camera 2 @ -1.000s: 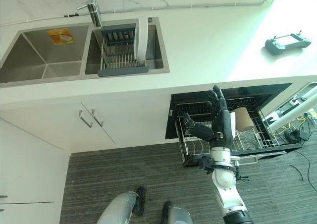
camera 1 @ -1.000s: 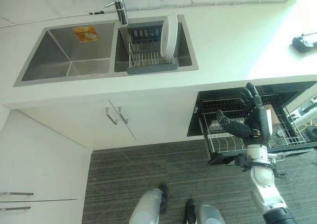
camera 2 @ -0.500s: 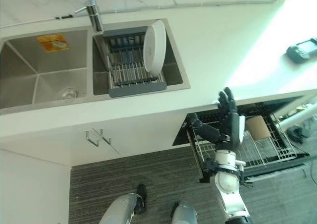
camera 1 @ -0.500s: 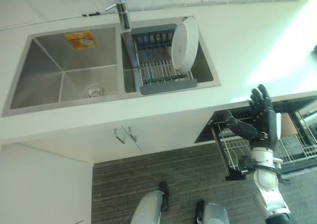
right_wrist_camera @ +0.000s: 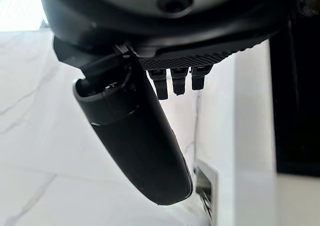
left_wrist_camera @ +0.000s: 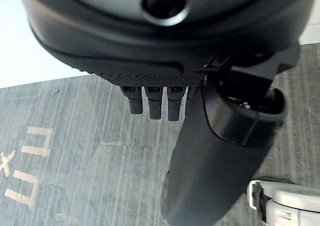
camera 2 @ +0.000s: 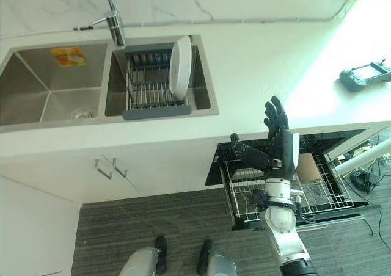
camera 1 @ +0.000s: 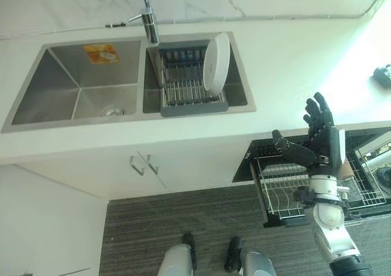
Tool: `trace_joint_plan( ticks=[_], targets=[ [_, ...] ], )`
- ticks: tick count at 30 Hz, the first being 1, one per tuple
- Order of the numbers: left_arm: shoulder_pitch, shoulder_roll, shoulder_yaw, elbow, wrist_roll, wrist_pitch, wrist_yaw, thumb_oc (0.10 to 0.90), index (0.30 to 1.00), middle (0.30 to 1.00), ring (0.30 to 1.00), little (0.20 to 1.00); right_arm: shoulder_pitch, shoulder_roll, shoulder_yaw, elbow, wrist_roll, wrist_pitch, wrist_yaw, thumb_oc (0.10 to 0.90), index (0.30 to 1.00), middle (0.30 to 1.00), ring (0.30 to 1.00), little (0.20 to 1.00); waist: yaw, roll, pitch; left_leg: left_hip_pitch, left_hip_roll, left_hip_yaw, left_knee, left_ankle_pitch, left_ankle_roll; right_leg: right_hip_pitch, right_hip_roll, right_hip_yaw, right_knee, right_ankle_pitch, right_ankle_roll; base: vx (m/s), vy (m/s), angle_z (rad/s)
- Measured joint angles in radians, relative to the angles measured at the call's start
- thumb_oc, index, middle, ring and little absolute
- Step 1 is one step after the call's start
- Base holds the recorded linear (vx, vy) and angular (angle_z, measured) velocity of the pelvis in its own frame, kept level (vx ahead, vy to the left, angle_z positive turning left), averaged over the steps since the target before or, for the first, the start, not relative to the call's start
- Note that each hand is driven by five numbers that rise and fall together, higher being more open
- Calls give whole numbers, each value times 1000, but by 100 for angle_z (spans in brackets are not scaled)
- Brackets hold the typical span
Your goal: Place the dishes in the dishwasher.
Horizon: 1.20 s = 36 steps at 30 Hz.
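Above the pulled-out dishwasher rack (camera 2: 317,190), the right robot hand (camera 2: 278,145) is raised, fingers spread, holding nothing. Its target, the white plate (camera 2: 181,58), stands on edge in the sink's drying rack (camera 2: 149,96), well off up-left across the table (camera 2: 256,62), nearer this hand

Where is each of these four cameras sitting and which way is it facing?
Left eye view: on the head, looking down at the sink, white plate in the drying rack, and open dishwasher rack; right hand raised, open, empty.
Right eye view: beside it, same scene, plus a controller on the counter.
Left wrist view: along the left hand, facing the floor.
Right wrist view: along the right hand, facing the white counter.
Both eye views share everything but the controller.
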Motion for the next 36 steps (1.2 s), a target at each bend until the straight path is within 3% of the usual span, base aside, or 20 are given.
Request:
trace_joint_plan(
  ticks=[4, 15, 24, 31, 36],
  targets=[
    [-13, -9, 0, -11, 6, -2, 18, 800, 900, 900, 900, 900, 1, -3, 3, -42, 19, 1, 23, 800, 900, 900, 900, 900, -13, 30, -24, 21, -4, 7, -24, -1, -1, 15, 2, 2, -11, -2, -2, 113, 3, -4],
    [-4, -14, -22, 25, 43, -19, 37, 800, 900, 900, 900, 900, -103, -4, 36, -150, 111, -5, 13, 800, 900, 900, 900, 900, 21, 27, -44, 14, -18, -12, 12, -26, 10, 33, -20, -15, -8, -5, 13, 68, 23, 5],
    [-9, -14, -38, 37, 82, -31, 50, 800, 900, 900, 900, 900, -245, 5, 68, -143, 214, 142, -4, 800, 900, 900, 900, 900, 68, 37, -59, -25, -19, -50, 70, -40, 17, 38, -26, -48, 3, -6, 14, 58, 11, 12],
    [-11, -15, -66, 38, 114, -34, 62, 800, 900, 900, 900, 900, -297, 11, 79, -108, 216, 178, -47, 800, 900, 900, 900, 900, 90, 27, -77, -38, -20, -68, 80, -39, 16, 39, -27, -65, 3, -6, 14, 30, -2, 7],
    [-10, -13, -58, 32, 109, -78, 62, 800, 900, 900, 900, 900, -325, 25, 80, -30, 243, 221, -73, 800, 900, 900, 900, 900, 103, 17, -82, -41, -19, -75, 81, -35, 14, 42, -27, -74, 3, -6, 13, -4, -31, 4]
  ],
)
